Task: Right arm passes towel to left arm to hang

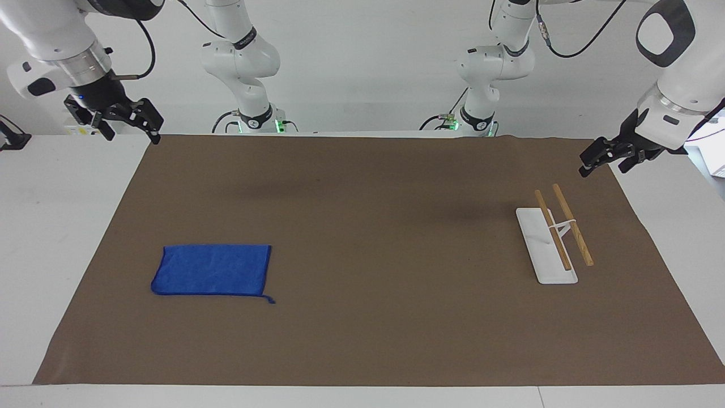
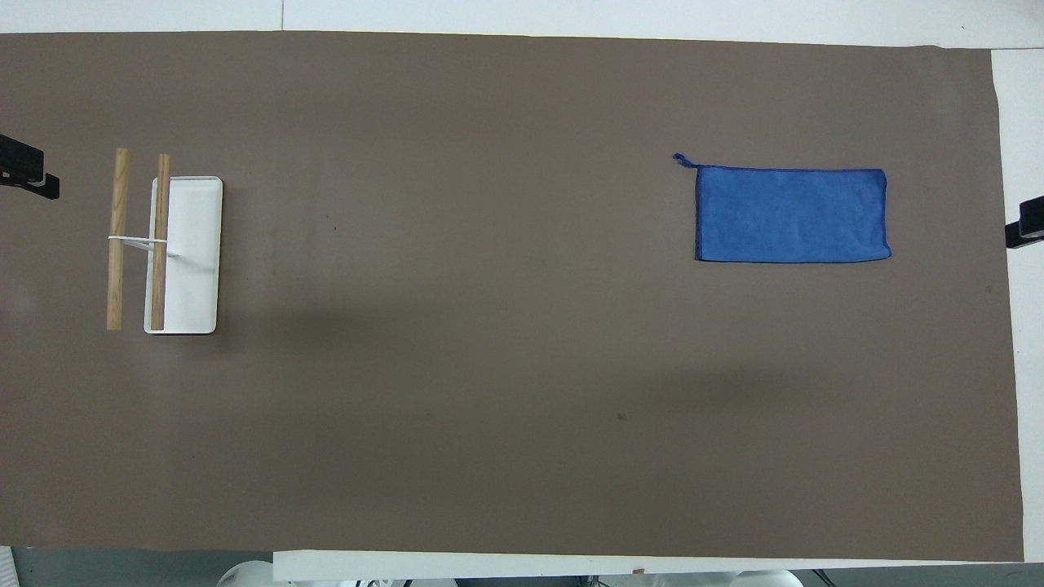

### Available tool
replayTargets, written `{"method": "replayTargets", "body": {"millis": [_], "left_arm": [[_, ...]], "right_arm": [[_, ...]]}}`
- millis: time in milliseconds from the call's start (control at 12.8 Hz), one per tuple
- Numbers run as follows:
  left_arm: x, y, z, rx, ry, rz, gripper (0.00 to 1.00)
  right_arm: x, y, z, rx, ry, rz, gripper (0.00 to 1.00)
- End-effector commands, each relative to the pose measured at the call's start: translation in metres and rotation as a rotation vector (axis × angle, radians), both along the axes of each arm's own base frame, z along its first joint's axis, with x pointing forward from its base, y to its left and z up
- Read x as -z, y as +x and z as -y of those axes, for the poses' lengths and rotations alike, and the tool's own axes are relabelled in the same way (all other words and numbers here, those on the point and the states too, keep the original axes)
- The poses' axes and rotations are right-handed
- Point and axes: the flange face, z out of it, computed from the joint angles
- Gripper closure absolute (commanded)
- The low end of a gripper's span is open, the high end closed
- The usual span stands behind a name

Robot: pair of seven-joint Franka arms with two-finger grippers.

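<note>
The blue towel [image 1: 212, 270] lies flat on the brown mat [image 1: 362, 226] toward the right arm's end of the table, its thread tail at one corner; it also shows in the overhead view [image 2: 789, 214]. My right gripper [image 1: 130, 131] hangs open and empty in the air over the mat's edge at its own end, well apart from the towel. My left gripper [image 1: 603, 166] hangs open and empty over the mat's edge at the left arm's end, close to the rack. Only the tips of the left gripper [image 2: 28, 175] and right gripper [image 2: 1026, 231] show in the overhead view.
A white-based rack [image 1: 548, 249] with two wooden bars [image 1: 572, 224] stands on the mat toward the left arm's end; it also shows in the overhead view [image 2: 183, 253]. White table [image 1: 56, 238] borders the mat at both ends.
</note>
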Motion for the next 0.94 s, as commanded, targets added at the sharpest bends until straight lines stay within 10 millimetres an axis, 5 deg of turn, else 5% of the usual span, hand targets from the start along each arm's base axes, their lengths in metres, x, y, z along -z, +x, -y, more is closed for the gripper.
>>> {"method": "replayTargets", "body": {"millis": [0, 469, 625, 859], "left_arm": [[-0.002, -0.008, -0.001, 0.001, 0.012, -0.008, 0.0], [-0.002, -0.008, -0.001, 0.001, 0.012, -0.008, 0.0], [-0.002, -0.008, -0.001, 0.001, 0.012, -0.008, 0.0], [-0.002, -0.008, -0.001, 0.001, 0.012, -0.008, 0.0]], "right_arm": [[0.001, -0.004, 0.0, -0.005, 0.013, 0.008, 0.0], [0.002, -0.006, 0.001, -0.013, 0.017, -0.001, 0.0], [0.017, 0.002, -0.015, -0.063, 0.015, 0.033, 0.0], [0.097, 0.061, -0.056, -0.097, 0.002, 0.064, 0.0]]}}
